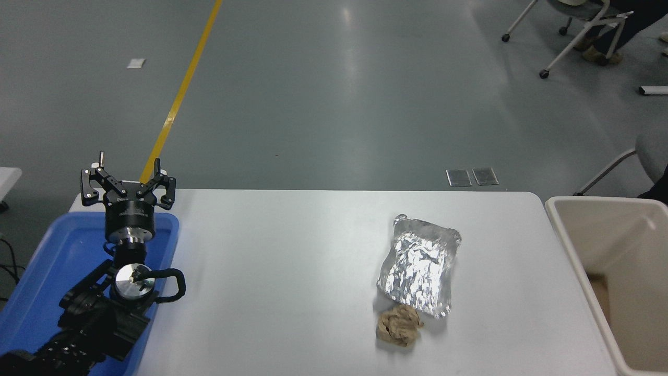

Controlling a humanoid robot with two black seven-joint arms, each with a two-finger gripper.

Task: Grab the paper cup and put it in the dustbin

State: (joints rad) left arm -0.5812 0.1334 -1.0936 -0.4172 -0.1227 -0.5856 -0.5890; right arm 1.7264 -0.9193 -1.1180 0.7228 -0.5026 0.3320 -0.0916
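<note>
The left arm (78, 324) comes in from the lower left corner and sits over a blue tray (47, 250) that rests on the near left part of the white desk (282, 271). Its gripper (128, 184) points away from the camera above the tray's far edge, with the jaws spread wide apart and nothing between them. A black cable loops out beside the wrist, over the tray's right rim.

The right arm does not show in the head view, and neither does any paper cup, so where the cup lies cannot be told from here.

The bin (569, 245) stands at the desk's right end, its thick cream rim touching or just beside the desk edge (the picture's right border cuts off its far side). Its deep walls are pale, and a brownish patch shows low inside near the left wall; what that patch is cannot be told.

Toward the right of the desk, well apart from the tray, lies a crumpled sheet of foil (420, 266), flattened and shiny. Just beside its near edge sits a brown paper wad (399, 325), touching or almost touching the foil.

Beyond the desk is a grey floor with a yellow line (182, 89) running away to the top, and chair legs on castors (569, 42) at the upper right
</note>
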